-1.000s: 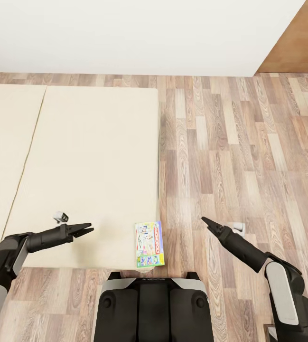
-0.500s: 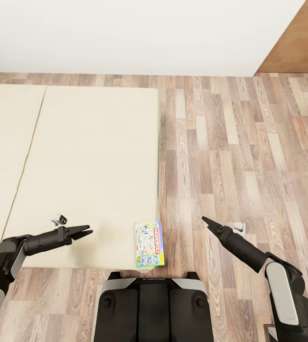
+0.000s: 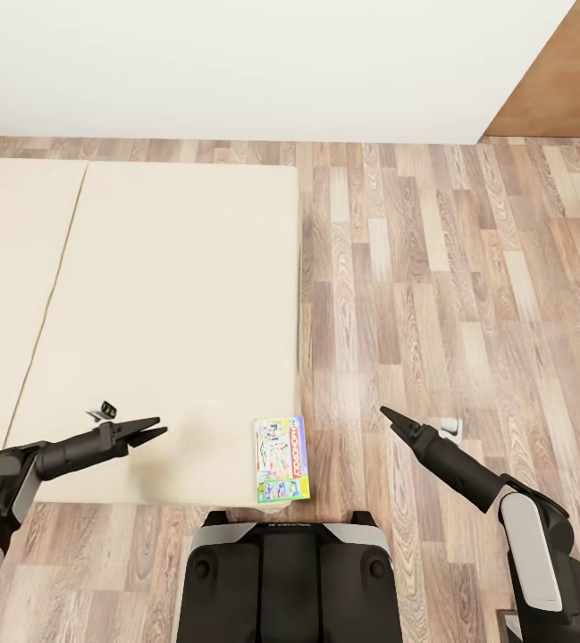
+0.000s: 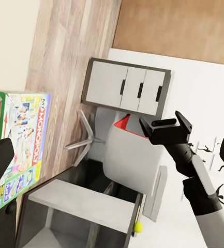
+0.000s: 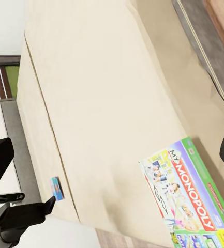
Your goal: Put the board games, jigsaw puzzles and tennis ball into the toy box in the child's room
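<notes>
The left gripper (image 3: 151,430) has dropped back, fingers spread; the board game (image 3: 282,458) overhangs the bed (image 3: 173,295) above plank floor (image 3: 432,268). Right fingers open.

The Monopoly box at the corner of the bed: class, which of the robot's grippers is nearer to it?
Roughly equal, the right perhaps slightly nearer. The Monopoly box lies between them: the left gripper hovers over the mattress on one side, the right gripper over the wood floor on the other. Neither touches it.

Wood plank floor (image 3: 432,268), white wall (image 3: 236,62), grey cabinet (image 4: 127,88)
</notes>
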Controlling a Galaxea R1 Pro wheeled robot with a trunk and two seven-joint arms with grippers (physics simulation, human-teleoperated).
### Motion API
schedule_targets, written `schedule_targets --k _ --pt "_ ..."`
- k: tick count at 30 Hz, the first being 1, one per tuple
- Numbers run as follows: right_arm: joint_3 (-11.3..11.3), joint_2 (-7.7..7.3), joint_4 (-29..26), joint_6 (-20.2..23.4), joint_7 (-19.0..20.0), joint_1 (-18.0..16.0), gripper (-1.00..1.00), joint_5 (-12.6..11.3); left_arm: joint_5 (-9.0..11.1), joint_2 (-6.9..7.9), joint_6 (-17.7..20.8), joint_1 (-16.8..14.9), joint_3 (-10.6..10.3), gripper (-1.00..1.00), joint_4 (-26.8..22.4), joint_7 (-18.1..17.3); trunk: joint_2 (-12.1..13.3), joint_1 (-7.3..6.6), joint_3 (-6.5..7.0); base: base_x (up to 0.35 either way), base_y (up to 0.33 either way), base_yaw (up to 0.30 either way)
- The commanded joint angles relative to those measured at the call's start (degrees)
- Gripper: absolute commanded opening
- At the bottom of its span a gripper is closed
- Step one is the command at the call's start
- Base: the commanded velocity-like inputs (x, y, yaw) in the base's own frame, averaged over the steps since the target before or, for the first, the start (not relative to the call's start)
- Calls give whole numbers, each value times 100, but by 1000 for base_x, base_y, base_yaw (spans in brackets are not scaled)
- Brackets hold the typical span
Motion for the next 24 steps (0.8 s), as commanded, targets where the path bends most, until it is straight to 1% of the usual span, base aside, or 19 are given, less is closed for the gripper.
schedule_targets --k 1,9,11,12,16,24 --pt "-17 6 -2 36 24 -4 100 10 -2 1 61 -1 1 100 -1 -24 -8 3 -6 0 0 0" --pt "-16 15 -2 31 31 -4 100 1 -2 7 61 -1 14 100 -5 -30 -8 3 -6 0 0 0" --pt "-18 19 -2 31 32 -4 100 0 -2 34 61 -1 15 100 -5 -34 -8 3 -6 0 0 0" --pt "-18 26 -2 30 33 -4 100 0 -2 77 61 -1 15 100 -6 -37 -8 3 -6 -29 0 0" --pt "-21 30 -2 28 38 -4 100 -6 -2 100 61 -1 15 100 -6 -38 -8 3 -5 -54 0 0" --pt "-22 45 3 16 42 -4 100 -7 -5 114 61 -1 16 100 -6 -35 -8 3 43 -26 0 -46"
